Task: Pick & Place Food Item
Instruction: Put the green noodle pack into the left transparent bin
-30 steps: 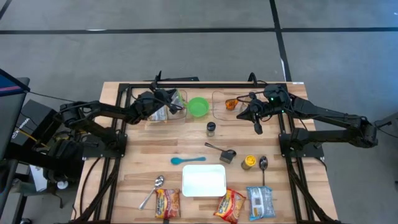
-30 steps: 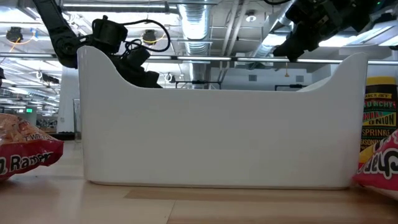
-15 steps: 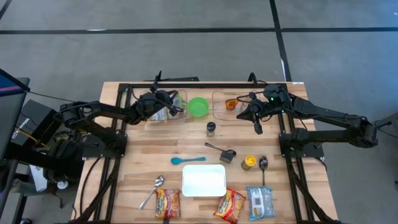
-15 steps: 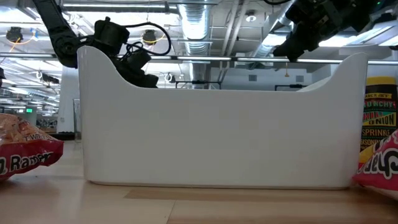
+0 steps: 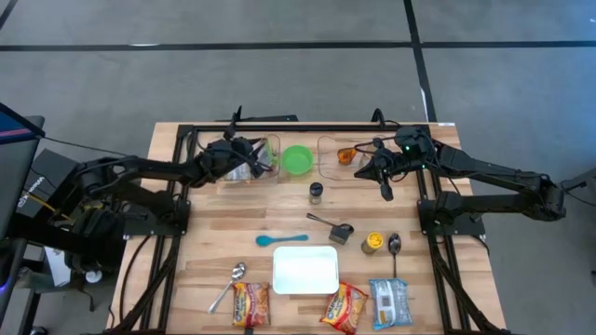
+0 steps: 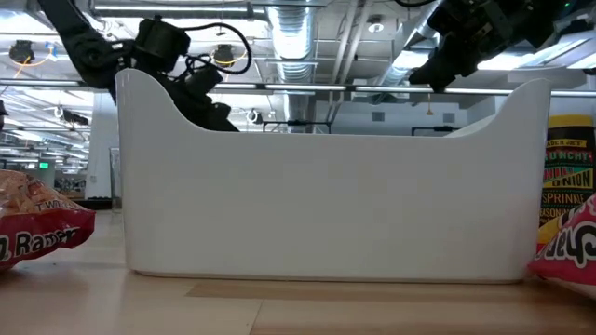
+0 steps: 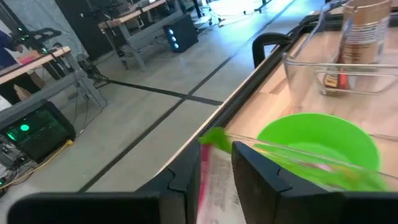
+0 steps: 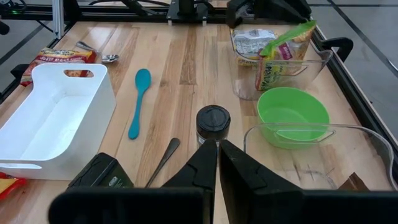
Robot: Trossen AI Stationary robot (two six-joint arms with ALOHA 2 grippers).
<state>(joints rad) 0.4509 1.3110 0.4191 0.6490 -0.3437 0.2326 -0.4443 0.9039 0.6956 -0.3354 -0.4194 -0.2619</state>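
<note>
Left gripper (image 7: 214, 171) part-open astride noodle packet (image 7: 217, 180) in clear container (image 5: 253, 160), table's 11 o'clock; grip unclear.

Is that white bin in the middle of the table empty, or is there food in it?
Empty. From above, the white bin shows only its bare white floor; the right wrist view shows the same bare inside.

Even, bright overhead light covers the bench (image 5: 279, 219); shadows under the objects are short and soft. Ceiling lamps (image 6: 372, 28) glare in the upper centre of the low view. The left wrist view is soft, its foreground packet (image 7: 217, 180) blurred.
</note>
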